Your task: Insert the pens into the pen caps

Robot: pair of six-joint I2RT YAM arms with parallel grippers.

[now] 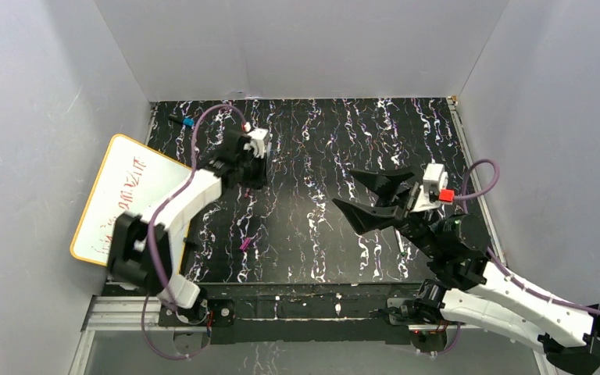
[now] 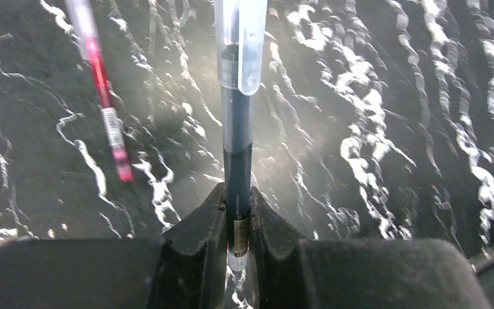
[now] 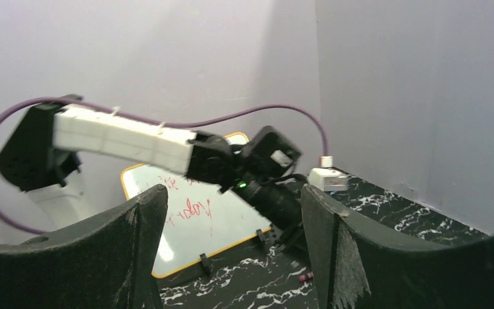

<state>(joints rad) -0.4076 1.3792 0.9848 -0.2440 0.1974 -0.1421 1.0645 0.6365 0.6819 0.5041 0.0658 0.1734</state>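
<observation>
Close to the arm bases, a small magenta cap (image 1: 245,244) lies by itself on the black table (image 1: 320,141) with white streaks, a bit left of the middle. Over on the right, at about the same depth, a thin pale pen (image 1: 398,242) lies on the table, partly under the right arm. A little farther in, the right gripper (image 1: 342,186) hangs above the table. Its two dark fingers are spread wide apart and there is nothing between them. It points toward the middle of the table, well apart from both the pale pen and the magenta cap. On the left side, a whiteboard (image 1: 117,195) with a yellow rim and red writing sits tilted at the edge of the table. Farther back, the left gripper (image 2: 238,199) is pressed tight on a dark pen (image 2: 238,148). The fingers squeeze the pen near its lower end, and the pen sticks straight out ahead of them. A clear cap (image 2: 240,45) sits over the far end of this pen. To the left of it in the left wrist view is a thin red pen (image 2: 105,103). It looks blurry and does not touch the dark pen. At the far left corner of the table lies a short black thing with a blue tip (image 1: 181,121), well away from both grippers.
</observation>
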